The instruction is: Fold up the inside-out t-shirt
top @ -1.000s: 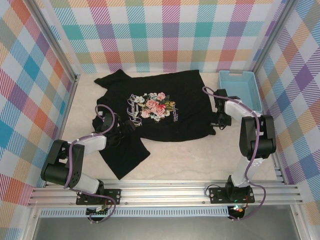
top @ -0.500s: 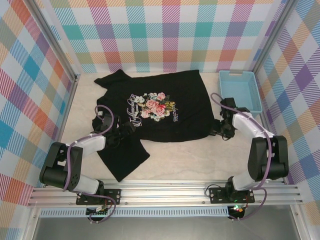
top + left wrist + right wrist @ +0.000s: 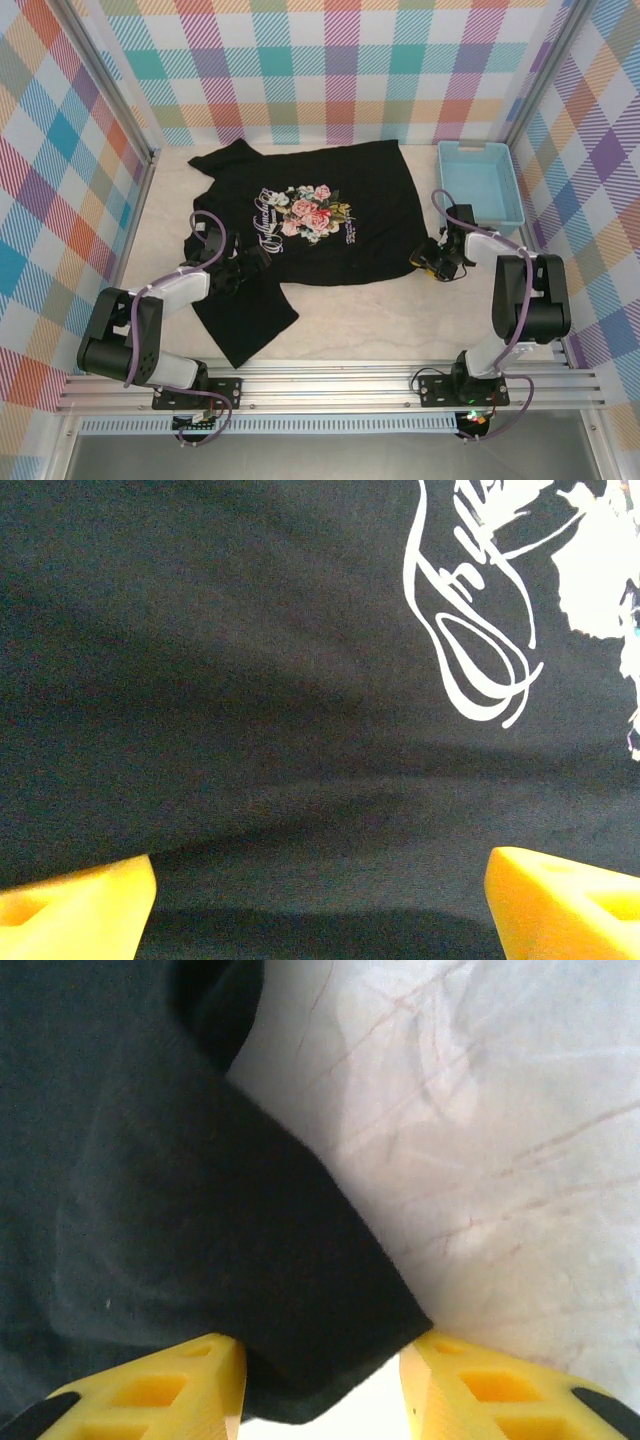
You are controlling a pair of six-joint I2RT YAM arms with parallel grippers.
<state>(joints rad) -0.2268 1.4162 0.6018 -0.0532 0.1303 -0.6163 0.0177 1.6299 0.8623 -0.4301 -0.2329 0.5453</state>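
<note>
right gripper (image 3: 426, 263) now at t-shirt (image 3: 372, 200) corner

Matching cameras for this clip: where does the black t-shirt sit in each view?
Top external: black t-shirt spread centre-left, floral print up.
Left wrist: its front, white script lettering upper right.
Right wrist: its corner, left and centre, reaching between the fingers of the right tool.
Shared landmark: the script lettering, left of the floral print from above.
</note>
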